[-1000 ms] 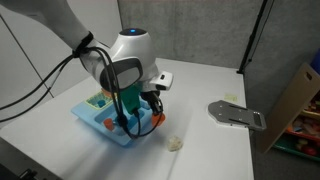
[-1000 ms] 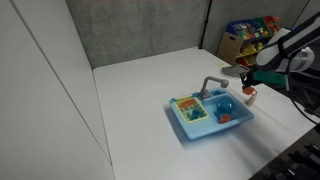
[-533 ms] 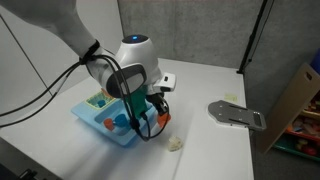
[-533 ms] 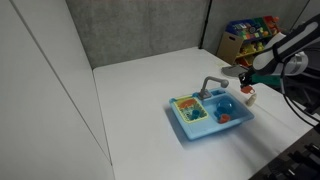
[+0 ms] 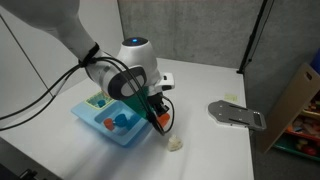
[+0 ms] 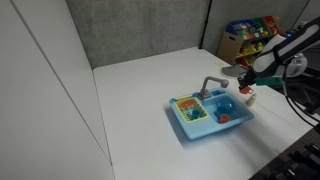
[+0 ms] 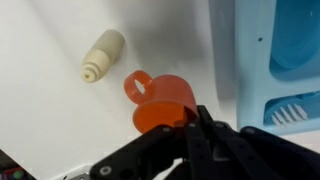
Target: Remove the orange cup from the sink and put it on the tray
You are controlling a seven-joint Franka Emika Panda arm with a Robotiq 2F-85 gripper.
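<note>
White tabletop (image 5: 205, 85) with a grey partition wall behind it, that's where I'm working right now. I'm gripping the orange cup (image 7: 162, 103) with my gripper (image 7: 193, 122). The wrist view shows my dark fingers pinching down on the cup's rim, with the little ring handle sticking out on the far side. The cup is hanging over bare table, just outside the edge of the sink (image 7: 240, 50), so it's clear of the basins. In an exterior view my gripper (image 5: 160, 115) is hovering right at the corner of the light-blue sink (image 5: 110, 136), and the beige lump (image 5: 175, 143) is lying on the table near it. The wrist view is picking up that same lump (image 7: 102, 56), sitting apart from the cup and not touching it. The grey tray (image 5: 238, 115) is resting flat on the table well apart from me, off toward the cardboard box at the edge of the shot. From the opposite side, my gripper (image 6: 248, 92) is floating just past the end of the sink (image 6: 200, 132), near the grey curved faucet (image 6: 212, 84). A small red piece (image 6: 224, 118) is sitting in the basin nearest me, and some green and yellow stuff is filling the farther basin, too small for me to make out. Shelves of colourful toys are showing in the back corner.
</note>
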